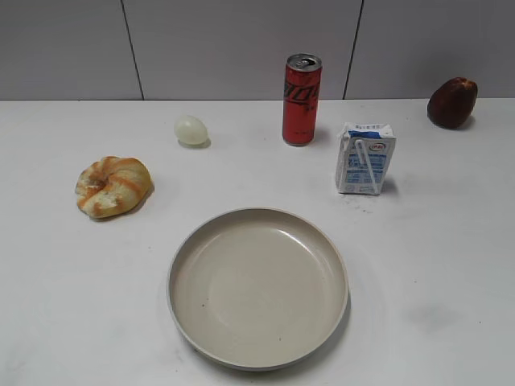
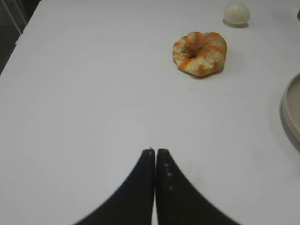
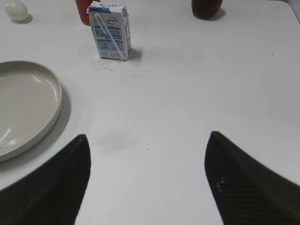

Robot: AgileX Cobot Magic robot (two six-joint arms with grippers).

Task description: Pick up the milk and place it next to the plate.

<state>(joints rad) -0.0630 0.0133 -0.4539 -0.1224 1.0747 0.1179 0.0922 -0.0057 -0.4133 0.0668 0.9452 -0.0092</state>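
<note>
The milk (image 1: 364, 159) is a small white and blue carton with a white straw across its front. It stands upright behind and to the right of the plate (image 1: 257, 286), a large round beige dish. The right wrist view shows the milk (image 3: 110, 31) far ahead and left of my right gripper (image 3: 147, 138), which is open and empty above bare table. The plate's rim (image 3: 52, 89) is at that view's left. My left gripper (image 2: 155, 151) is shut and empty over the table's left part. Neither gripper shows in the exterior view.
A red can (image 1: 301, 100) stands just behind and left of the milk. A pale egg (image 1: 191, 129) and a glazed bread roll (image 1: 113, 186) lie on the left. A dark red fruit (image 1: 451, 102) sits at the back right. A grey wall runs behind the table.
</note>
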